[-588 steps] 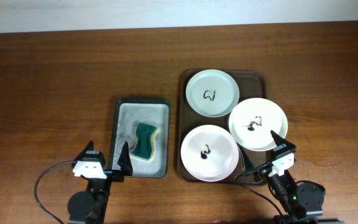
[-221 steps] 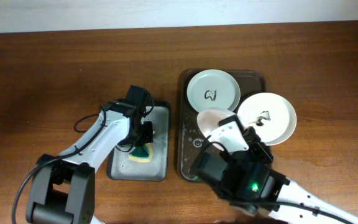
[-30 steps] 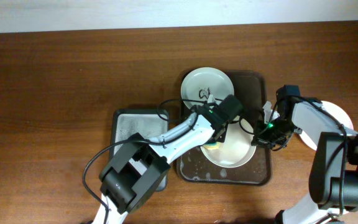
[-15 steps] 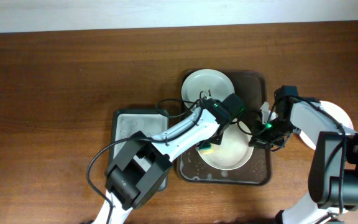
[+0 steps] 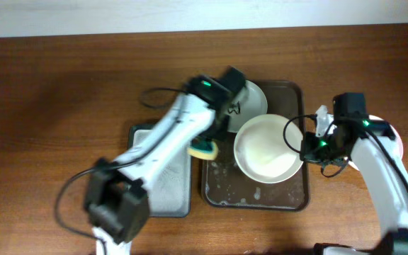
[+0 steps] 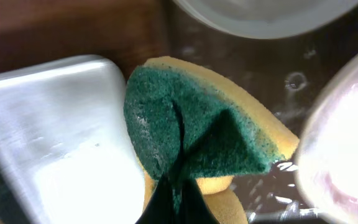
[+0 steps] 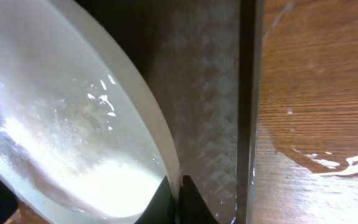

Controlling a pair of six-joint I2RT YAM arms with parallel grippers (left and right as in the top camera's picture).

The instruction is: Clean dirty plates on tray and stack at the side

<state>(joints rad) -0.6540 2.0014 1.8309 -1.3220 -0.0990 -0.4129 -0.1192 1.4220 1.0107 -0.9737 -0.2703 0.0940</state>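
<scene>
My right gripper (image 5: 305,147) is shut on the right rim of a plain white, wet plate (image 5: 266,149), held tilted over the dark brown tray (image 5: 297,92). In the right wrist view the fingertips (image 7: 174,190) pinch that plate's rim (image 7: 104,124). My left gripper (image 5: 207,140) is shut on a green and yellow sponge (image 5: 205,149) (image 6: 197,137) over the tray's left rim. A second plate (image 5: 250,95) with black scribbles lies at the tray's back, partly under the left arm. A sliver of a third plate (image 5: 399,142) shows on the table beyond the right arm.
A grey metal tray (image 5: 158,180) (image 6: 48,124) lies left of the brown tray, with the left arm across it. The brown tray's floor (image 5: 222,188) is wet with droplets. A puddle (image 7: 328,162) sits on the wood right of the tray.
The left gripper has carried the sponge off the plate, left to the tray's rim. The right gripper has shifted the plate up and slightly right.
</scene>
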